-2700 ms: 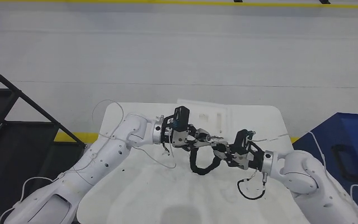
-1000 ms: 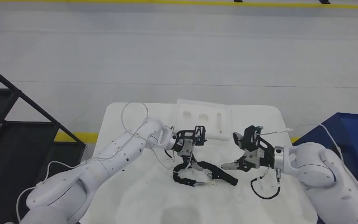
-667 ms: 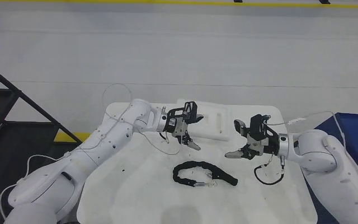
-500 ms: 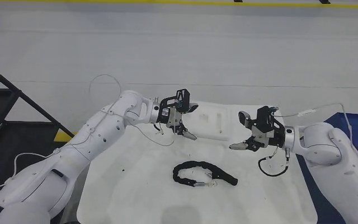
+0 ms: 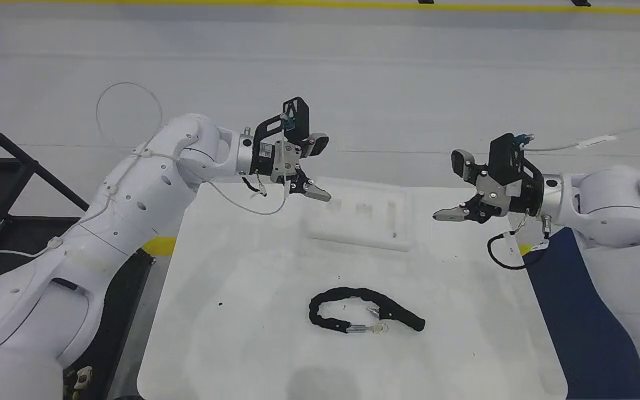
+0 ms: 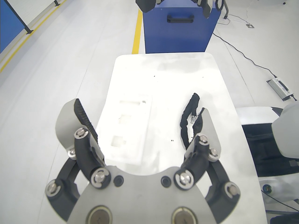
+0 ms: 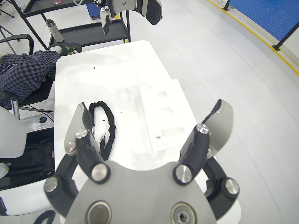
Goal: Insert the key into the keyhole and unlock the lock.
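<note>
On the tabletop [image 5: 230,330], on the robot's side of the white tray [image 5: 360,215] and apart from it: black cable lock [image 5: 345,294], bent into a loop, ends close together. Between those ends, small metal parts, perhaps the key [image 5: 375,318], too small to tell. Raised off the tray's left end: left hand [image 5: 320,170], spread wide, holding nothing. Raised off the tray's right end: right hand [image 5: 452,188], likewise wide and bare.

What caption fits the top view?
Left gripper and right gripper hang open at opposite ends of the table; black cable lock lies between.
</note>
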